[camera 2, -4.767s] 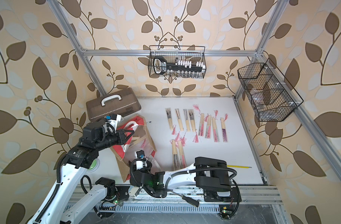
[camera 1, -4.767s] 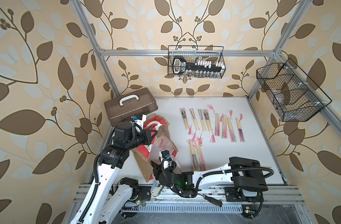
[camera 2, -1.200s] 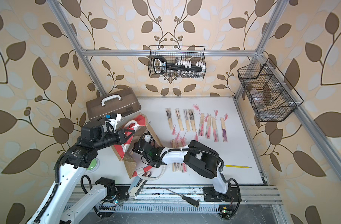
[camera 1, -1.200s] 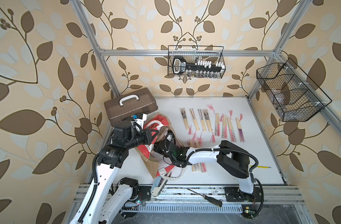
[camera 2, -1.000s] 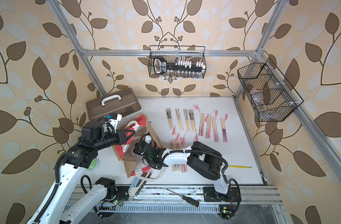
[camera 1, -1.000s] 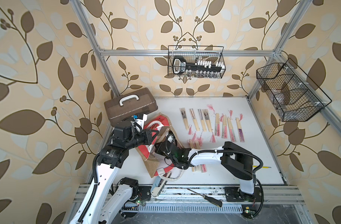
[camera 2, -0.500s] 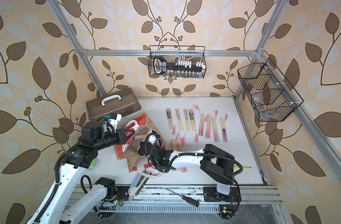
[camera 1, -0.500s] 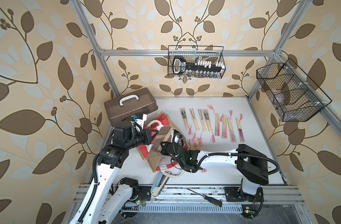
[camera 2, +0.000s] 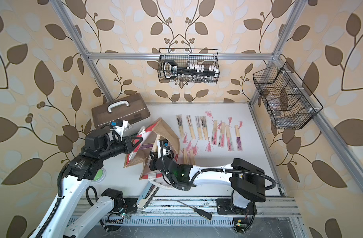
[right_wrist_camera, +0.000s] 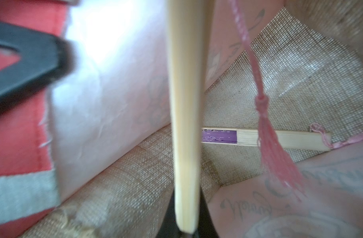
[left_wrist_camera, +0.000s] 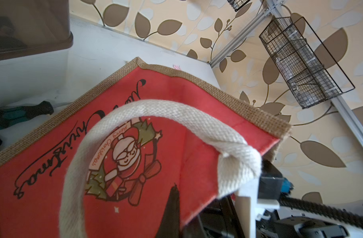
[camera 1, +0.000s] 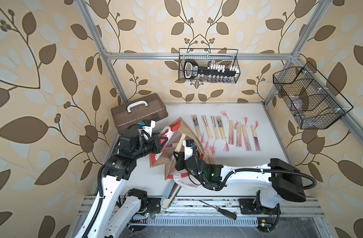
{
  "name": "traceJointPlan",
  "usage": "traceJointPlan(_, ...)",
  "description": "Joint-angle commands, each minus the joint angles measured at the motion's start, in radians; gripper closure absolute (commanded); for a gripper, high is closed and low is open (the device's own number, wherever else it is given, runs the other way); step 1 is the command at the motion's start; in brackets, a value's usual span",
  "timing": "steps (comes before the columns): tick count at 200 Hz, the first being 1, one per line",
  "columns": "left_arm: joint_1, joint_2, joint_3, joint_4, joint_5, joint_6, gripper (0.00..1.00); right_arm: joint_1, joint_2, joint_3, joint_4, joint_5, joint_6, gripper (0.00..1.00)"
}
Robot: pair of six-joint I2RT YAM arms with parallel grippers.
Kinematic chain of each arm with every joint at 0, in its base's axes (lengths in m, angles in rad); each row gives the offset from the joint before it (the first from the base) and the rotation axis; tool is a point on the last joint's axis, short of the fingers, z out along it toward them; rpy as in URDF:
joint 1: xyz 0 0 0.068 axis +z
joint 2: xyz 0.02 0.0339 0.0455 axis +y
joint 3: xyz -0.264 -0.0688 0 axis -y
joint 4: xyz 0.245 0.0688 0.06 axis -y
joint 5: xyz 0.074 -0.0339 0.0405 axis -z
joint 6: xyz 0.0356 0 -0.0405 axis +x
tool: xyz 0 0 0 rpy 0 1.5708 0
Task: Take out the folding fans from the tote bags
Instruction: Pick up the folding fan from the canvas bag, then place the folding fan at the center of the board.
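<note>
Left gripper (camera 1: 163, 142) clamped on bag (camera 1: 189, 129) rim; right gripper (right_wrist_camera: 185, 227) pinching a fan (right_wrist_camera: 183, 103) inside the bag.
Right wrist view shows that grip and a purple fan (right_wrist_camera: 219, 137) flat on the bag floor. Both top views show a row of fans (camera 1: 231, 131) on the table (camera 1: 248, 164), right of the bag.

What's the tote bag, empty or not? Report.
Not empty: a purple fan lies on the tote bag's bottom; the right gripper holds another fan.

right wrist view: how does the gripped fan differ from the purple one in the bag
The held fan is clamped in the right gripper; the purple fan lies loose on the tote bag floor. The held fan shows only a bare rib; the purple fan shows purple paper. Both are closed, pale bamboo.
</note>
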Motion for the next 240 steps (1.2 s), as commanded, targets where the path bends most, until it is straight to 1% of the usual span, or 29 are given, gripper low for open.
traceJointPlan(1,0.003,-0.006,0.050,0.032,-0.054,0.004,1.00,0.017,-0.049,-0.004,0.014,0.009,-0.155,1.00)
traceJointPlan(33,0.003,-0.003,0.068,0.027,-0.073,-0.008,1.00,0.018,-0.077,-0.004,-0.015,-0.048,-0.270,1.00)
traceJointPlan(60,0.003,0.000,0.086,0.013,-0.092,-0.011,1.00,0.039,-0.093,0.000,-0.030,-0.063,-0.378,1.00)
traceJointPlan(83,0.003,0.007,0.089,-0.017,-0.117,0.004,1.00,0.078,-0.122,0.069,-0.108,-0.033,-0.478,1.00)
traceJointPlan(96,0.003,0.009,0.094,-0.035,-0.137,0.018,1.00,0.084,-0.147,0.111,-0.160,-0.039,-0.501,1.00)
traceJointPlan(118,0.003,0.006,0.107,-0.065,-0.152,0.044,1.00,0.073,-0.210,0.154,-0.233,-0.058,-0.489,1.00)
traceJointPlan(148,0.003,-0.009,0.101,-0.073,-0.154,0.056,1.00,0.032,-0.324,0.188,-0.332,-0.136,-0.446,1.00)
traceJointPlan(179,0.003,-0.017,0.103,-0.076,-0.163,0.064,1.00,-0.035,-0.459,0.236,-0.520,-0.216,-0.413,1.00)
traceJointPlan(201,0.003,-0.029,0.101,-0.077,-0.172,0.069,1.00,-0.109,-0.573,0.242,-0.674,-0.251,-0.381,1.00)
traceJointPlan(223,0.003,-0.043,0.096,-0.077,-0.183,0.072,1.00,-0.234,-0.670,0.241,-0.878,-0.262,-0.299,1.00)
traceJointPlan(240,0.003,-0.052,0.088,-0.070,-0.187,0.070,1.00,-0.344,-0.710,0.223,-1.041,-0.286,-0.246,1.00)
